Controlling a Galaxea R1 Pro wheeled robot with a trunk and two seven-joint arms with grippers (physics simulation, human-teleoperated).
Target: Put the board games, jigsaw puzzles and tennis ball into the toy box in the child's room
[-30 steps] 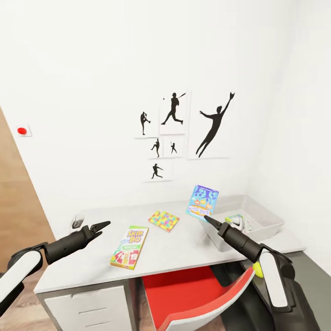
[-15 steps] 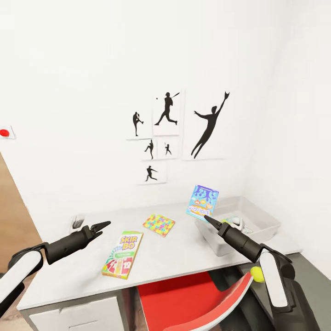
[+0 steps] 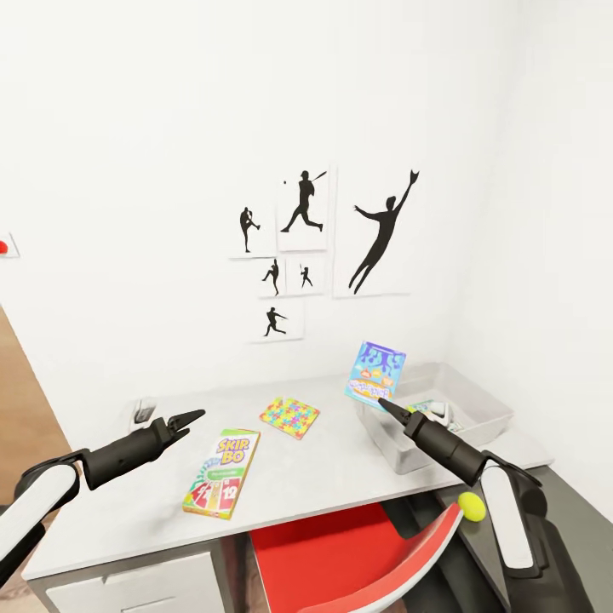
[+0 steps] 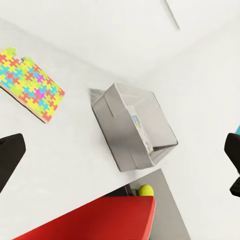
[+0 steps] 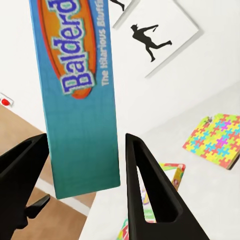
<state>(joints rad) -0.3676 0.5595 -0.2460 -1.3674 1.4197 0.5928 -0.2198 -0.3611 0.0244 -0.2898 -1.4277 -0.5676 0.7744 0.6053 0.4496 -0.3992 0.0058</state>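
My right gripper is shut on the lower edge of a small blue cartoon-printed board game, held upright at the far left corner of the toy box in the head view. The right wrist view has that blue box between the black fingers. The SKIP-BO board game and one jigsaw puzzle lie flat on the table. The tennis ball rests on the lower dark grey section. My left gripper hovers open over the table's left part, empty.
A red chair is tucked under the table's front edge, near the tennis ball. The toy box has a colourful flat item inside. Silhouette pictures hang on the white wall behind.
The whole picture has shifted left and slightly down, so the camera has moved. Both arms keep their pose, and the blue box stays in the right gripper.
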